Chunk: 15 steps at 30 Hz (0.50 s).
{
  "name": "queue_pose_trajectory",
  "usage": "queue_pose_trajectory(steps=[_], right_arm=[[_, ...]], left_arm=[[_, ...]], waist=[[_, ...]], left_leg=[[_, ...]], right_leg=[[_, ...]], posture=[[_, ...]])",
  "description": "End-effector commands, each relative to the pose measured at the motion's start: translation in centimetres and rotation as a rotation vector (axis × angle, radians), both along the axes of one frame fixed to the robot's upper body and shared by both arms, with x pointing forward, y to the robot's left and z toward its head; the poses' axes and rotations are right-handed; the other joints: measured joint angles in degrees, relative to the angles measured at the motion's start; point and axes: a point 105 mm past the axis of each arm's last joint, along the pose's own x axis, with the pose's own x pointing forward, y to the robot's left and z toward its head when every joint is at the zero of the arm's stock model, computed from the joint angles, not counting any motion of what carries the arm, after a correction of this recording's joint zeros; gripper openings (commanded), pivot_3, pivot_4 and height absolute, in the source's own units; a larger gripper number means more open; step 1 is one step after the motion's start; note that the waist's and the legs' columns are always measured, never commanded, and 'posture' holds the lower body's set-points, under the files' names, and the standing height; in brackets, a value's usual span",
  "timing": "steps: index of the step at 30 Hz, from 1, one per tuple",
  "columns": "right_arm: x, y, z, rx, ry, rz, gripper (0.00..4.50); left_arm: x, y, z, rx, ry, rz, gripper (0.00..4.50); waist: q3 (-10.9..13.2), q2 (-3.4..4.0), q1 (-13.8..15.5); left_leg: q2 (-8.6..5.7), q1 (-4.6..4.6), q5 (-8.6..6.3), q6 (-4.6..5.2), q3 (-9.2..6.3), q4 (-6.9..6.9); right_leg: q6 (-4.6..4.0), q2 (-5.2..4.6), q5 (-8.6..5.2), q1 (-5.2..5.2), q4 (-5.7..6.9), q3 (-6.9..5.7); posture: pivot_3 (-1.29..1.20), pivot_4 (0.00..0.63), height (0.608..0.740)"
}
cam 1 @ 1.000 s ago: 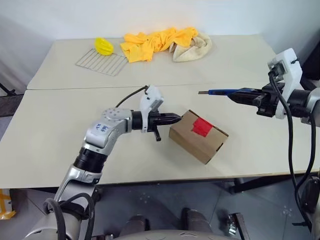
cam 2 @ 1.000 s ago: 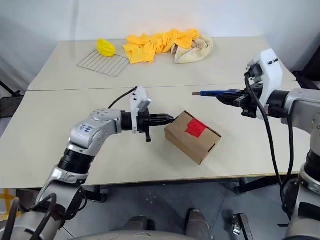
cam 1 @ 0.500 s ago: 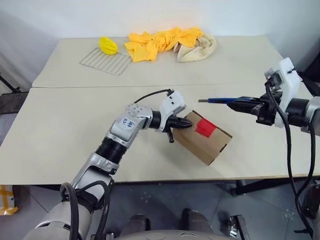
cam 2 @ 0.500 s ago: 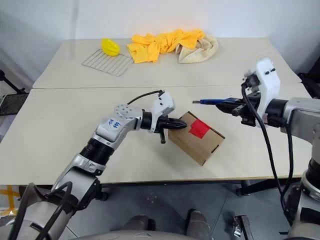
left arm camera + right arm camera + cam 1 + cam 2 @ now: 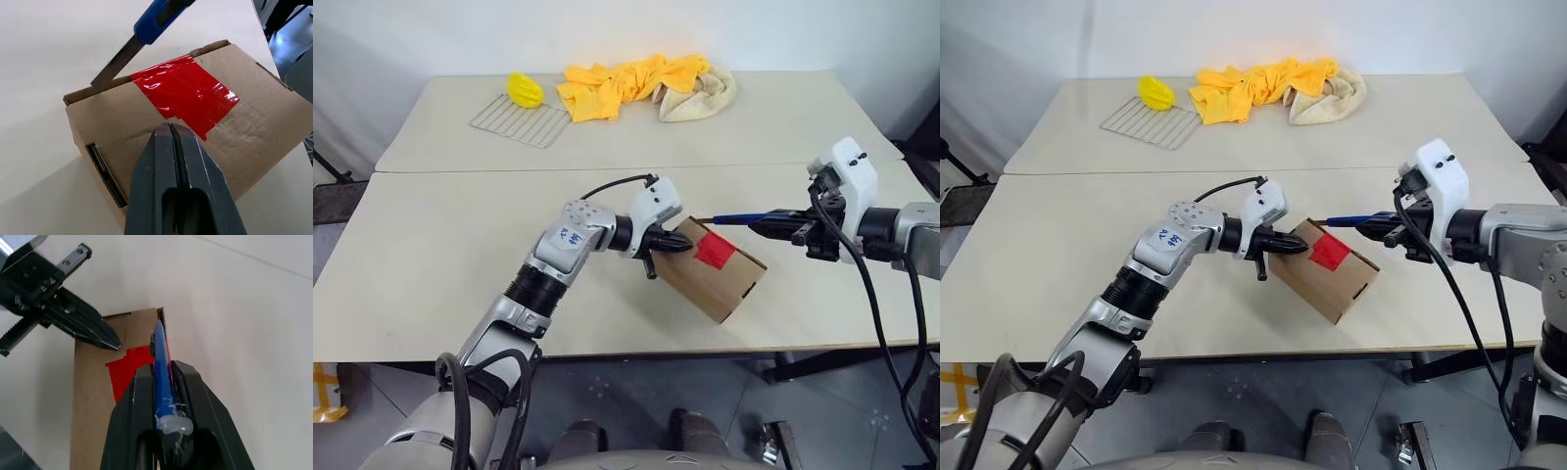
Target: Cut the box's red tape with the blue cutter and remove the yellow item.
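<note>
Blade meeting the taped cardboard box

The box (image 5: pixel 710 269) is lying near the table's (image 5: pixel 431 274) front edge, red tape (image 5: pixel 185 94) facing up. The left gripper (image 5: pixel 171 134), fingers pressed together and empty, is pressing on its top beside the tape. The right gripper (image 5: pixel 164 372) is clamping the blue cutter (image 5: pixel 739 217), whose blade is reaching the box's far edge by the tape.
</note>
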Motion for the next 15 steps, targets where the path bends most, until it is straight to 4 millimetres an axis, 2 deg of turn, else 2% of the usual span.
queue_pose_trajectory(steps=[1, 9, 15], right_arm=[[0.1, 0.0, 0.4, -0.005, -0.033, 0.005, 0.16], [0.1, -0.3, -0.7, -0.042, -0.003, 0.004, 0.16], [-0.6, -0.6, -1.4, -0.11, 0.036, 0.026, 0.16]], left_arm=[[-0.4, 0.0, -1.0, 0.047, 0.02, -0.006, 0.0], [-0.5, 0.0, -1.1, 0.052, 0.018, -0.004, 0.0], [-0.6, 0.0, -1.3, 0.058, 0.022, -0.005, 0.0]], waist=[[0.0, 0.0, 0.0], [0.0, 0.0, 0.0], [0.0, 0.0, 0.1]], left_leg=[[0.0, 0.0, 0.0, 0.0, 0.0, 0.0], [0.0, 0.0, 0.0, 0.0, -0.01, 0.01], [0.0, 0.0, 0.0, 0.0, -0.01, 0.02]], right_leg=[[0.0, 0.0, 0.0, 0.0, 0.0, 0.0], [0.0, 0.0, 0.0, 0.01, 0.0, -0.01], [0.0, 0.0, 0.0, 0.02, -0.01, -0.01]], posture=[[0.0, 0.15, 0.74], [0.0, 0.15, 0.74], [0.0, 0.15, 0.74]])
